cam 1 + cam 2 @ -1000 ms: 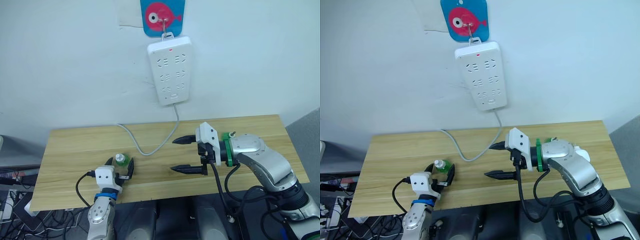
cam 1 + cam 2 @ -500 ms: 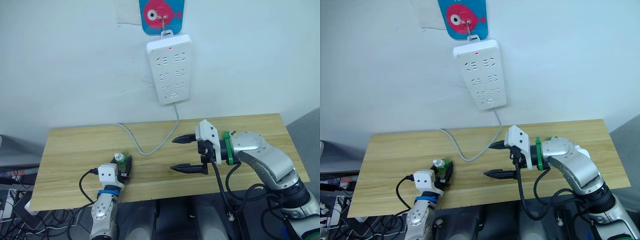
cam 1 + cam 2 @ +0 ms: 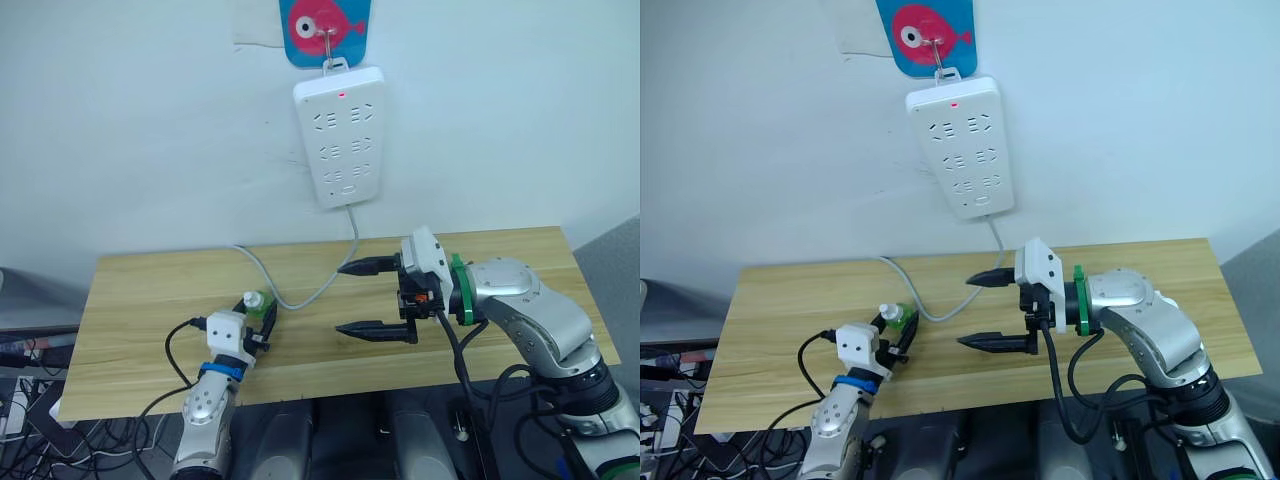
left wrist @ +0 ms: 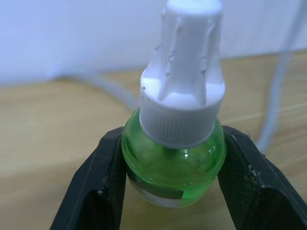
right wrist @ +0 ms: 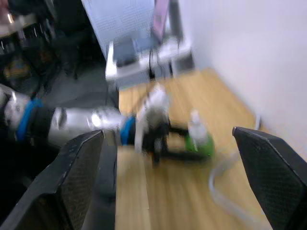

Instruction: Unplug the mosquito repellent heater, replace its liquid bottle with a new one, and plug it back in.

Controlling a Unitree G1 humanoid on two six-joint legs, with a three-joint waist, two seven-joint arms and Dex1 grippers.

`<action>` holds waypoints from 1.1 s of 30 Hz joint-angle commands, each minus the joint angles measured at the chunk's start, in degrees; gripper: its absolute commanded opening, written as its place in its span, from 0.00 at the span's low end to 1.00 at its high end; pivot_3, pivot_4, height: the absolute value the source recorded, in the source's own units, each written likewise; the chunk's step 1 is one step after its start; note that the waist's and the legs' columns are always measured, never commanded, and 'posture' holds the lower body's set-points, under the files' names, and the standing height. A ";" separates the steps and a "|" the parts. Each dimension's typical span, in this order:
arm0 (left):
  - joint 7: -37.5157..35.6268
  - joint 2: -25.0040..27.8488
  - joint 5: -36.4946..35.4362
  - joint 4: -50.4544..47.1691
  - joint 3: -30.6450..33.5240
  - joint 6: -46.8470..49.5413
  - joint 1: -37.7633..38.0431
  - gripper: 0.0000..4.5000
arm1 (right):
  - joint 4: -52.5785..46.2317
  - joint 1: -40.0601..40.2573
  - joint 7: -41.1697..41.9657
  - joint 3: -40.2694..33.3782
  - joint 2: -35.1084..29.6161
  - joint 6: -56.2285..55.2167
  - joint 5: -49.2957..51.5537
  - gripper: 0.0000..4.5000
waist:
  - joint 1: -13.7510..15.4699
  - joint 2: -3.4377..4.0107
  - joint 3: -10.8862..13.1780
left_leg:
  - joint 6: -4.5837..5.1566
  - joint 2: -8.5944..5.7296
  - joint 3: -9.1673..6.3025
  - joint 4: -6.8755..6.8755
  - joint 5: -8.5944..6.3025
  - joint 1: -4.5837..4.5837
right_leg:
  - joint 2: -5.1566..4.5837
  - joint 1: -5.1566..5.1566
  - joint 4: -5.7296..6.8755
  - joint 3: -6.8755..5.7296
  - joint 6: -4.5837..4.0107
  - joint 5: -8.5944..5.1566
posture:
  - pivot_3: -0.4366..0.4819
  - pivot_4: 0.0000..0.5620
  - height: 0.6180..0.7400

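Wooden table: long, set against a white wall; far edge at the wall, near edge toward the robot; bare wood open at both ends and between the two grippers

Power strip: white, hung on the wall from a fish-shaped hook plaque; grey cable looping down onto the table middle

Right gripper: over the table centre, jaws wide apart, holding nothing

Left gripper: left of the table centre, jaws clamped on the bottle

Liquid bottle: small, clear green body, ribbed white cap, upright, just beside the cable loop, well apart from the right gripper
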 commanded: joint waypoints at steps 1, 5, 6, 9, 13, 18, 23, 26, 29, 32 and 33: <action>-4.59 2.30 -2.74 -11.12 -3.76 7.94 0.28 0.50 | -2.40 -0.46 -1.21 -2.74 0.99 -1.32 2.53 1.00 | 0.01 0.01 -0.01 | -0.01 -0.01 0.00 0.00 0.00 -0.01 | 0.00 0.00 0.00 0.00 0.00 0.00 | 0.53 0.61 1.00; -12.63 7.91 -8.95 -23.13 -8.35 21.54 -2.55 0.50 | -1.56 -0.08 -5.28 -4.20 2.03 -0.56 1.89 1.00 | -0.03 0.02 -0.02 | -0.08 -0.01 -0.06 0.02 0.05 -0.05 | 0.00 -0.03 0.03 -0.08 -0.01 0.01 | 0.51 0.57 1.00; -13.67 8.96 -9.92 -24.38 -8.60 23.37 -3.33 0.50 | -1.95 0.43 -6.15 -4.02 2.21 -0.98 1.25 1.00 | -0.10 0.03 -0.02 | -0.11 -0.01 -0.07 0.02 0.06 -0.05 | 0.00 -0.02 0.02 -0.10 -0.02 0.01 | 0.51 0.56 1.00; -16.60 11.69 -12.58 -27.11 -8.80 29.17 -6.62 0.50 | -3.39 2.50 -8.56 -2.86 2.32 -1.84 -0.93 1.00 | -0.23 0.03 -0.03 | -0.22 -0.02 -0.06 0.01 0.12 -0.05 | 0.00 -0.03 0.02 -0.08 -0.03 0.02 | 0.48 0.54 1.00; -20.39 15.09 -13.56 -27.49 -9.48 33.87 -10.91 0.50 | -5.17 4.71 -13.91 -1.16 3.47 -1.01 -3.85 1.00 | -0.94 0.04 -0.05 | -0.34 -0.02 -0.02 0.02 0.19 -0.08 | 0.01 -0.11 0.04 -0.05 -0.03 0.02 | 0.45 0.51 1.00; -24.17 17.11 -12.21 -26.51 -11.59 35.42 -15.05 0.50 | -7.62 7.02 -22.53 1.88 6.63 -1.42 -10.01 1.00 | -1.75 0.05 -0.22 | -0.43 -0.03 0.00 0.06 0.25 -0.18 | 0.01 -0.23 0.13 -0.05 -0.05 0.03 | 0.41 0.48 1.00; -25.06 16.73 -11.38 -24.86 -12.29 35.90 -17.84 0.50 | -9.31 8.41 -26.84 3.28 8.67 1.03 -11.35 1.00 | -2.74 0.04 -0.41 | -0.50 -0.04 0.01 0.09 0.30 -0.29 | 0.02 -0.33 0.18 -0.05 -0.10 0.07 | 0.38 0.47 1.00; -26.02 16.40 -10.61 -24.16 -12.88 35.03 -18.84 0.50 | -9.24 8.25 -27.67 3.74 9.09 2.25 -11.38 0.96 | -3.15 0.04 -0.54 | -0.50 -0.04 0.04 0.10 0.31 -0.28 | 0.02 -0.33 0.21 -0.06 -0.13 0.09 | 0.37 0.47 1.00; -26.03 15.68 -9.99 -22.95 -12.94 34.43 -19.82 0.50 | -9.04 8.18 -28.80 3.45 9.98 3.30 -10.99 0.79 | -3.27 0.03 -0.62 | -0.52 -0.02 0.06 0.10 0.33 -0.28 | 0.04 -0.38 0.27 -0.07 -0.15 0.11 | 0.37 0.48 1.00; -26.27 15.25 -9.53 -22.66 -12.97 34.34 -20.30 0.50 | -9.00 8.38 -28.82 3.37 9.97 3.77 -10.85 0.54 | -3.34 0.03 -0.65 | -0.54 -0.01 0.09 0.11 0.35 -0.28 | 0.05 -0.42 0.33 -0.07 -0.19 0.13 | 0.38 0.48 1.00; -26.27 15.13 -9.48 -22.70 -12.94 34.36 -20.25 0.50 | -9.02 8.48 -28.70 3.38 9.93 3.87 -10.83 0.46 | -3.36 0.03 -0.66 | -0.54 -0.01 0.10 0.12 0.35 -0.28 | 0.06 -0.42 0.35 -0.08 -0.19 0.14 | 0.38 0.48 1.00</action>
